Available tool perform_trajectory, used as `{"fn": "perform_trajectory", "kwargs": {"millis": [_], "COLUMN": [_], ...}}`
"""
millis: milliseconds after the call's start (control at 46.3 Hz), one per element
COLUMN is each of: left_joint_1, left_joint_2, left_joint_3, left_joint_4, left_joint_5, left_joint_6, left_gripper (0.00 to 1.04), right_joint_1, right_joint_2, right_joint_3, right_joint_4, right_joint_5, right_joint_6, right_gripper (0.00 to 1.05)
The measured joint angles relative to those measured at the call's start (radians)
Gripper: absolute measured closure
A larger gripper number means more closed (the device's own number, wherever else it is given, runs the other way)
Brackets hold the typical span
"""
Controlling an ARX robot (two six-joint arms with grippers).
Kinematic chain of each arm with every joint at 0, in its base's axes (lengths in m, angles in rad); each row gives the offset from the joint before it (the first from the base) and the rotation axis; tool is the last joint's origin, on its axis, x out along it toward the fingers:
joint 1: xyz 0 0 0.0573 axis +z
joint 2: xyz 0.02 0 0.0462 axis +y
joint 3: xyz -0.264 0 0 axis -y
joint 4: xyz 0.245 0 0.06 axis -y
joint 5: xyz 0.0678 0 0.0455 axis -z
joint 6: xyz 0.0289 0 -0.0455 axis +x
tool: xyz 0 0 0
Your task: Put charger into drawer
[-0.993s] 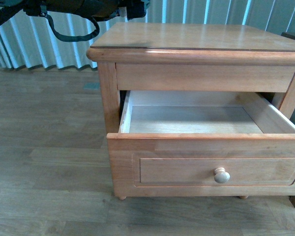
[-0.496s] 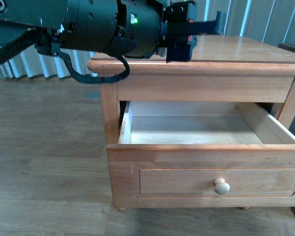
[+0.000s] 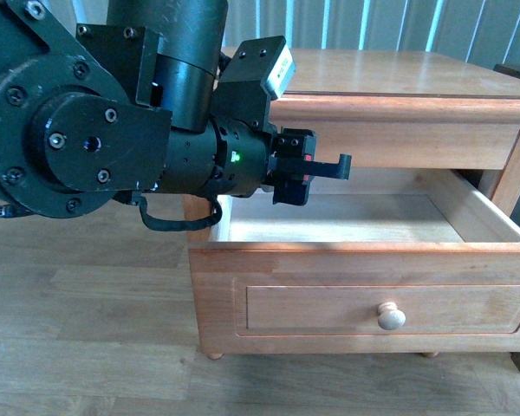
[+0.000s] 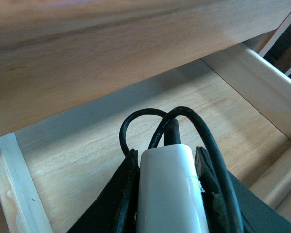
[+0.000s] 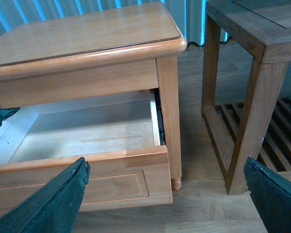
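Clenched on the charger [image 4: 169,189], the left gripper [image 3: 328,166] sits at left-centre of the front view. Its jaws reach over the left part of the open drawer [image 3: 364,250], level with the wooden panel under the cabinet top [image 3: 390,74]. In the left wrist view the white block is pinched between both fingers in the lower middle of the frame, and its black cable [image 4: 136,119] loops out ahead towards the pale drawer floor. I judge it is held there so that a release lands the block and cable inside the walls, though going lower first would soften the drop. The drawer is pulled well out, its knob [image 3: 391,316] in the lower right of the front view. The right gripper [image 5: 166,167] is spread wide and empty at the bottom corners of its own view, apparently parked clear of the drawer.
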Motion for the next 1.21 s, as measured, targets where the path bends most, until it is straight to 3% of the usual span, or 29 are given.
{"fn": "perform_trajectory", "kwargs": {"millis": [86, 583, 993, 1100, 1208], "left_joint_1": [0.002, -0.004, -0.001, -0.001, 0.001], "left_joint_2": [0.022, 0.052, -0.275, -0.423, -0.568], "left_joint_3": [0.015, 0.046, -0.131, -0.243, -0.326], "left_joint_4": [0.000, 0.036, 0.100, 0.090, 0.015], "left_joint_5": [0.004, -0.049, -0.163, -0.279, -0.471], "left_joint_6": [-0.004, 0.008, 0.033, 0.065, 0.076], "left_gripper": [0.73, 0.05, 0.06, 0.06, 0.06], "right_joint_1": [0.000, 0.000, 0.000, 0.000, 0.000], "right_joint_2": [0.000, 0.000, 0.000, 0.000, 0.000], "right_joint_3": [0.000, 0.000, 0.000, 0.000, 0.000], "right_joint_4": [0.000, 0.000, 0.000, 0.000, 0.000], "right_joint_5": [0.000, 0.000, 0.000, 0.000, 0.000], "right_joint_6": [0.000, 0.000, 0.000, 0.000, 0.000], "right_gripper": [0.08, 0.08, 0.08, 0.08, 0.08]}}
